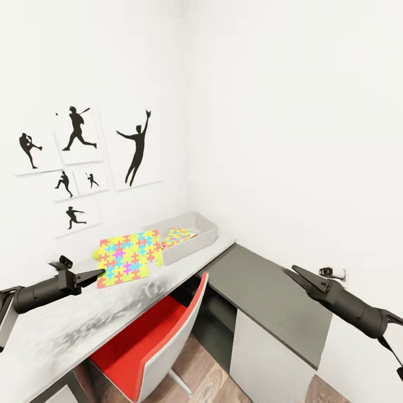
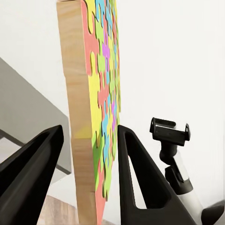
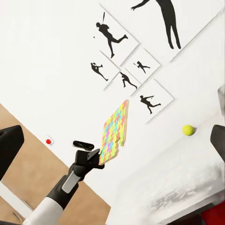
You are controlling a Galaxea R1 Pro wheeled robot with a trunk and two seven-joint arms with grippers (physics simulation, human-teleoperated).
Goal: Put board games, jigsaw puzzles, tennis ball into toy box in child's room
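A white table is carrying an open toy box. The left gripper is pinching a colourful jigsaw puzzle by its edge, apparently airborne. Carrying it level over the box before releasing seems wisest.

multicolour jigsaw puzzle board held tilted over the table, second puzzle tilted inside grey toy box, yellow tennis ball on table
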